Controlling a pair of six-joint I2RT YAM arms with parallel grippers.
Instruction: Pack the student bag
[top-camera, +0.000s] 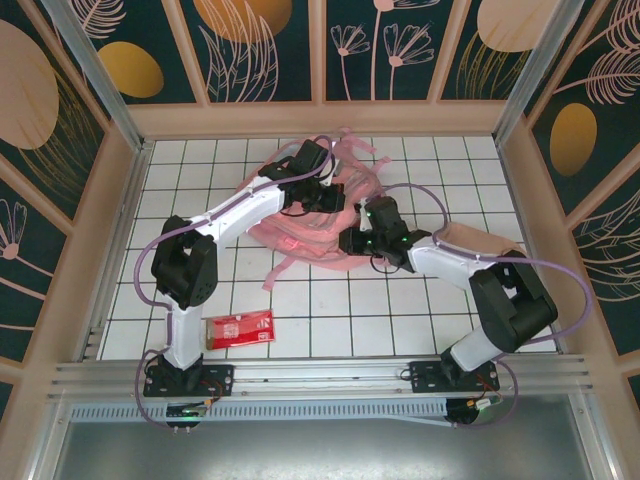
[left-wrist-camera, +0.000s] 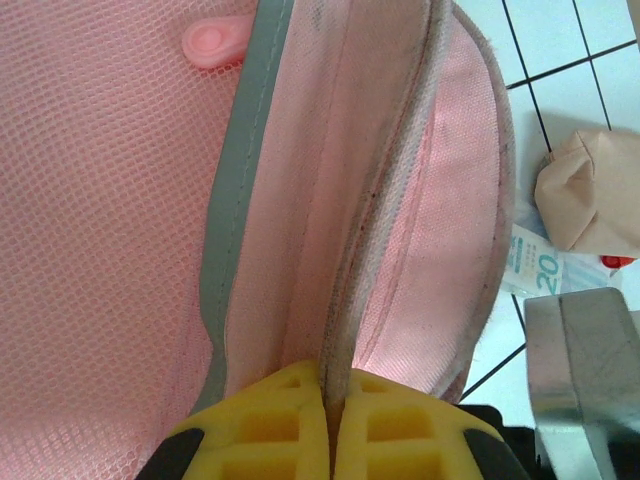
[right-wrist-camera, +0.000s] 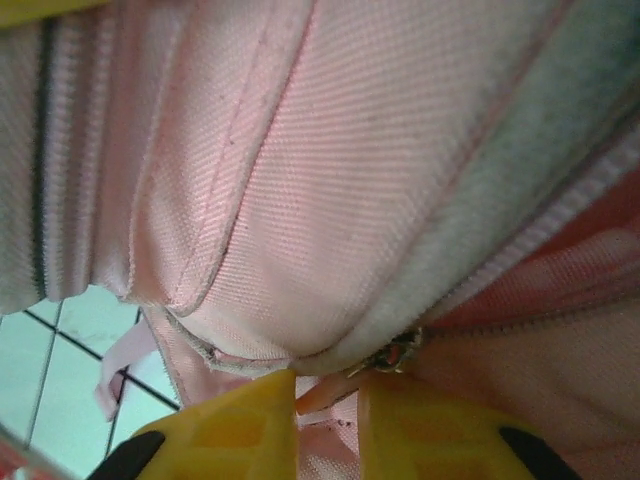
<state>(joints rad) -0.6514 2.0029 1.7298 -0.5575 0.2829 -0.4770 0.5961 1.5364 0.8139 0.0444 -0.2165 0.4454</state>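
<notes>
Status — large soft pink fabric student bag (top-camera: 300, 238) lies crumpled mid white tiled worktop (top-camera: 200, 170), pink straps (top-camera: 355, 150) splayed toward the far wall. Both arms reach in over it, L from near-left, R from near-right.

L pincer (left-wrist-camera: 332, 400): yellow pads pressed together on a raised pink seam edge of the bag, fabric pinched between them. Beside that seam in L wrist view: grey strip (left-wrist-camera: 228, 260), then pink mesh panel (left-wrist-camera: 100, 250) w/ a round pink rubber tab (left-wrist-camera: 215, 42) at top.

R pincer (right-wrist-camera: 327, 385): yellow tips close together on a small pink-orange zip pull tab (right-wrist-camera: 318, 392) — tab sits between the tips, just below-left of the metal zip slider (right-wrist-camera: 395, 353). Bag fabric bulges directly above the pads.

Elsewhere: flat red packet (top-camera: 240, 328) on worktop near L arm base, apart from the bag. Soft beige-pink pouch (top-camera: 478, 240) on R side behind R arm, lying on the worktop beside the bag.
</notes>
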